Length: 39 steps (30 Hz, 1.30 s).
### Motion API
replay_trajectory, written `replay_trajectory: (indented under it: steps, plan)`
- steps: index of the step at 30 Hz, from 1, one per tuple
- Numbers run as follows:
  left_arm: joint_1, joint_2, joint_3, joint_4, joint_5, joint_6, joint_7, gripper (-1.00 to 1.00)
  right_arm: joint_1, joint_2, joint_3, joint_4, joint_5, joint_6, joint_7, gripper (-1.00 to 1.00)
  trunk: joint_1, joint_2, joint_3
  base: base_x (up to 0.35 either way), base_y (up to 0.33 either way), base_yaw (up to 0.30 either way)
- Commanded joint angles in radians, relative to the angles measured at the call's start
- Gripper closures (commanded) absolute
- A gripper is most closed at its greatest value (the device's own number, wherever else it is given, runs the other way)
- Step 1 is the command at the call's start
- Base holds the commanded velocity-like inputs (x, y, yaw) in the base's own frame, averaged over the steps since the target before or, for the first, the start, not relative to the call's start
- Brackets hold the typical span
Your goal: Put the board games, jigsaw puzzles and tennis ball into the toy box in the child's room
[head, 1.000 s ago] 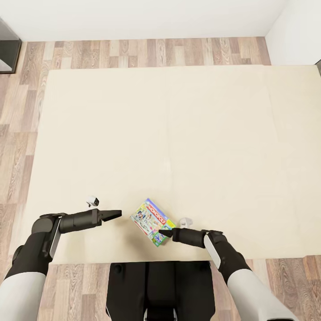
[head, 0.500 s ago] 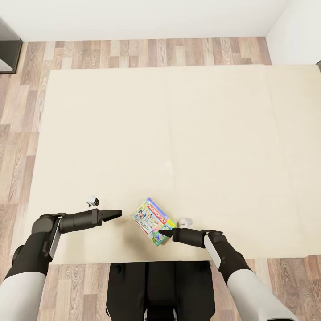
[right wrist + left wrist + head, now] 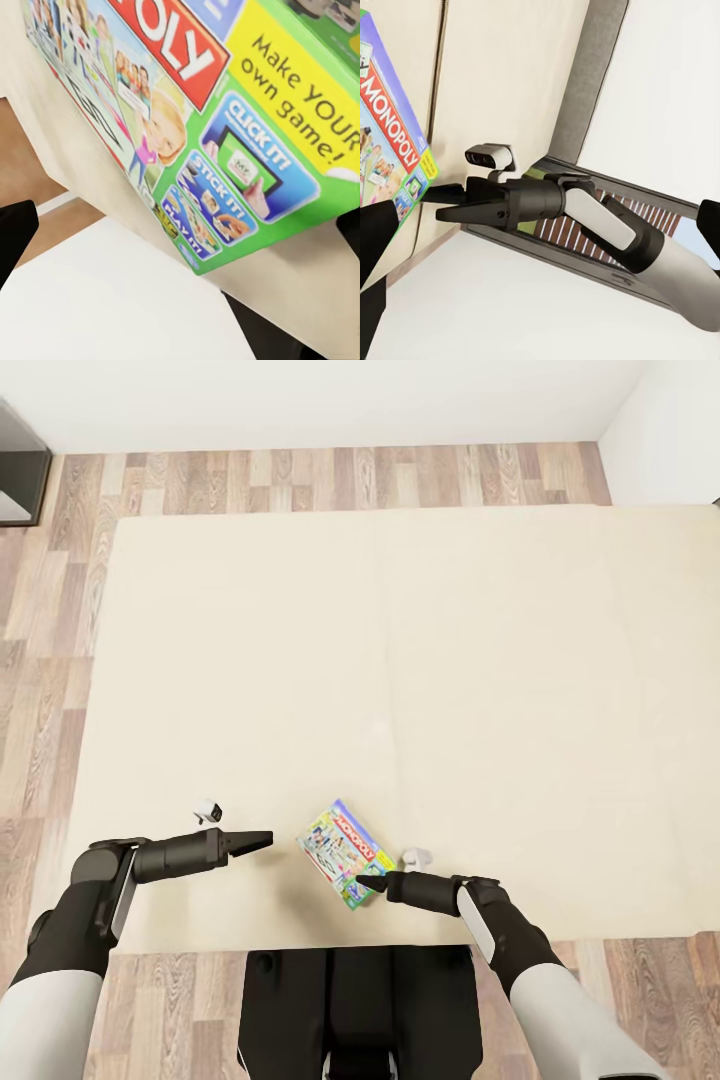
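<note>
One of the board games (image 3: 342,853), a thin Monopoly box in green, blue and yellow, lies flat on the cream bed (image 3: 450,660) near its front edge. My right gripper (image 3: 368,881) is open at the box's near corner, and that corner (image 3: 210,112) sits between its fingers (image 3: 11,232). From the left wrist view I see the same box (image 3: 382,150) with the right gripper (image 3: 435,202) at its edge. My left gripper (image 3: 262,841) hovers open over bare mattress, a hand's width left of the box. The toy box, table, jigsaw puzzles and tennis ball are out of view.
Wood-plank floor (image 3: 300,475) runs along the bed's far and left sides. A dark cabinet (image 3: 15,470) stands at the far left, and white walls close the back and right. My dark base (image 3: 360,1000) is against the bed's front edge.
The board game has shifted a few pixels away from me and to the right. Both arms look unmoved.
</note>
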Motion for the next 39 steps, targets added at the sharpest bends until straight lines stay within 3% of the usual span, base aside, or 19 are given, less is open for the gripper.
replay_trajectory:
  steps: [1,39]
  plan:
    - [0.0,0.0,0.001,-0.001,-0.007,0.01,-0.007,-1.0,0.0,0.0,0.0,-0.001,-0.007,0.008,-0.001,-1.0,0.001,-0.002,-0.001,0.0,0.056,0.0]
    - [0.0,0.0,0.001,-0.001,-0.008,0.01,-0.007,-1.0,0.0,0.0,0.0,-0.001,-0.01,0.009,-0.001,-1.0,0.001,-0.002,-0.001,0.0,0.037,0.0]
